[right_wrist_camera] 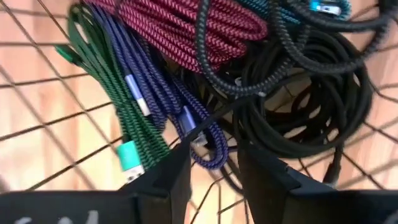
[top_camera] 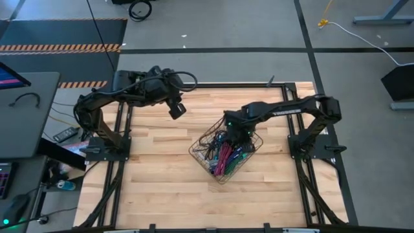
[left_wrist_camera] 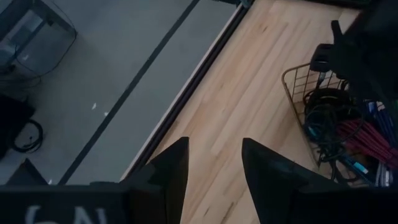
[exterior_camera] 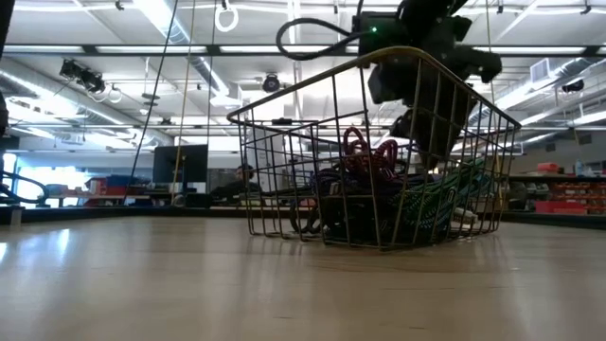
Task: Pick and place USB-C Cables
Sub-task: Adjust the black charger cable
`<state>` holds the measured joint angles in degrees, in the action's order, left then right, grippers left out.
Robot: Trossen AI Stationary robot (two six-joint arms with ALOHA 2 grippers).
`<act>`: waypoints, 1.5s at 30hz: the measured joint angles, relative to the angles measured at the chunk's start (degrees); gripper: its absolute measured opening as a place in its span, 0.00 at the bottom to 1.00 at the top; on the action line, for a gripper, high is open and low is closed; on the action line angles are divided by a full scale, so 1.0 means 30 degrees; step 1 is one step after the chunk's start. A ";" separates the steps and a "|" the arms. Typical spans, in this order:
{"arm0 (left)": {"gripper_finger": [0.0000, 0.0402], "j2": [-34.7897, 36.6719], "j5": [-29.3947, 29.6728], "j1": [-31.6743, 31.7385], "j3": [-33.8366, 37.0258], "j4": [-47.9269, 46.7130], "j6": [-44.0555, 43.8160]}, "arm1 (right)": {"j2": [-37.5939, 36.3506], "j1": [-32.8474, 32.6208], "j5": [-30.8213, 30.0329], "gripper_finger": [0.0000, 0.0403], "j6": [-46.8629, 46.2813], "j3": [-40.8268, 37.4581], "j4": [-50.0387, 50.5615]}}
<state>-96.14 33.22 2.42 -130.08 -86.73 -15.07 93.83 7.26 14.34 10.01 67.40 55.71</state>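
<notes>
Wire basket holds tangled USB-C cables

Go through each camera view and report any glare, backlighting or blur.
High view: even light, soft shadows under the arms. Low view: bright ceiling lights backlight the wire basket, and the tabletop carries a sheen. Left wrist view: evenly lit. Right wrist view: the cables look slightly motion-blurred.

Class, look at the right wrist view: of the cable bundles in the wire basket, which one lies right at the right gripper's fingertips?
The purple braided cable: its loop sits at the right gripper, while the green, magenta and black bundles lie farther off.
</notes>
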 joint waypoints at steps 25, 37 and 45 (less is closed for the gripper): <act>0.39 -0.0022 0.0066 -0.0003 0.0000 -0.0405 -0.1289 | -0.0152 -0.0996 -0.3452 0.37 0.5676 0.0015 -0.2108; 0.39 -0.0036 0.0070 0.0000 0.0000 -0.0512 -0.1519 | 0.0283 -0.0582 -0.2394 0.37 0.5722 0.0007 -0.1292; 0.39 -0.0036 0.0070 -0.0006 0.0000 -0.0534 -0.1770 | 0.0275 -0.0097 -0.2320 0.37 0.5729 -0.0007 -0.1451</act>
<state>-96.25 33.43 2.40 -130.08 -88.33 -20.38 94.65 6.97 7.38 27.20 67.38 51.36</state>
